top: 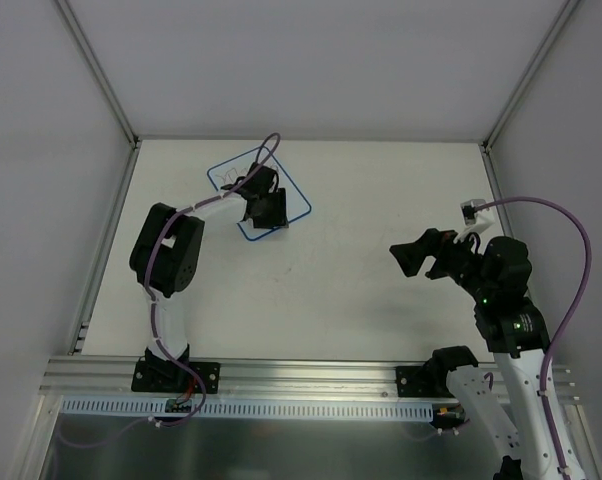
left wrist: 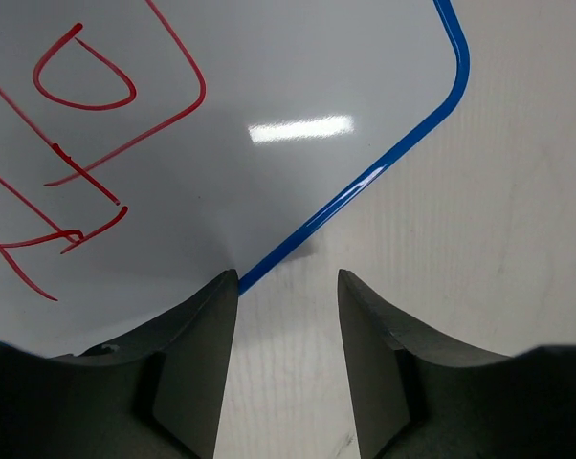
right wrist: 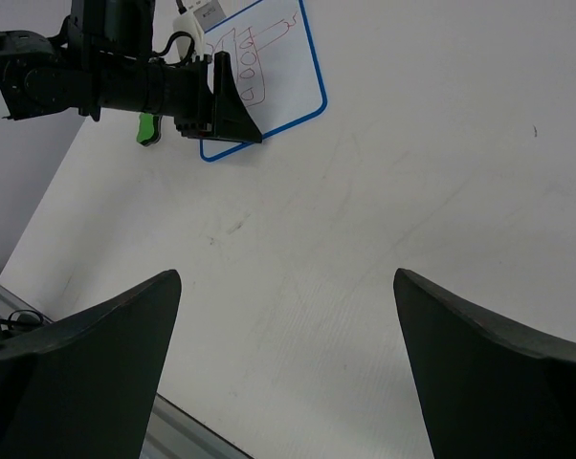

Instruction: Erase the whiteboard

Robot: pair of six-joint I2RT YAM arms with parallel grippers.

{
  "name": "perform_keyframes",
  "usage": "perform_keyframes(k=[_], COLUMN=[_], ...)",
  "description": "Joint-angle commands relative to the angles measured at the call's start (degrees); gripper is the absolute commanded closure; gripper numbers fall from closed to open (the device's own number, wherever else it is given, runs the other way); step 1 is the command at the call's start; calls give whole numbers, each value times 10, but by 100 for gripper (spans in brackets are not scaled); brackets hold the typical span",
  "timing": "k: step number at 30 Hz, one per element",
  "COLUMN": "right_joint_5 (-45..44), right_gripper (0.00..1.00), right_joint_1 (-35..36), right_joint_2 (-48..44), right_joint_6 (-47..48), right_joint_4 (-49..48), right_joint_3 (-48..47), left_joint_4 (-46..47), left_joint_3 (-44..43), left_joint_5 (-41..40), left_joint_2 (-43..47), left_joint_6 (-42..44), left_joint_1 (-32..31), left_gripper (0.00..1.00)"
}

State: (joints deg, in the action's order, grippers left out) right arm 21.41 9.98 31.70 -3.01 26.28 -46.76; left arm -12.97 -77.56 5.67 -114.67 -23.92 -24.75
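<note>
While our left gripper [left wrist: 288, 277] straddles the whiteboard [left wrist: 269, 86] at its edge, half-open and empty, perhaps steadying it, our right gripper [right wrist: 286, 282] hangs well apart, wide open, holding nothing.

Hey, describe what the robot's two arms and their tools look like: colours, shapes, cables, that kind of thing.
The left arm and right arm both have black joint housings and white links, with a purple cable looping along each. The left tool and right tool each carry two dark wedge-shaped fingers tapering toward the tips. A small green light glows on the right arm.
</note>
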Motion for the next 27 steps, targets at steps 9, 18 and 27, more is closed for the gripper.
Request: perform_keyframes(k=[9,18,27], right_joint_5=[-18,-109,-115], right_gripper=[1,1,1], right_joint_1=[0,1,0], right_joint_2=[-19,-7,39], right_joint_6=[-1,-58,-78], right_joint_4=[-15,-11,-12], right_joint_3=[18,48,95], left_joint_4=[-50,-55,-107], left_joint_3=[131,106,77], left_joint_5=[78,4,-117], left_joint_2=[58,144,250], left_joint_6=[-88,-95,-87], left_joint_1=[-229,-262,-79], left_gripper=[57,35,11])
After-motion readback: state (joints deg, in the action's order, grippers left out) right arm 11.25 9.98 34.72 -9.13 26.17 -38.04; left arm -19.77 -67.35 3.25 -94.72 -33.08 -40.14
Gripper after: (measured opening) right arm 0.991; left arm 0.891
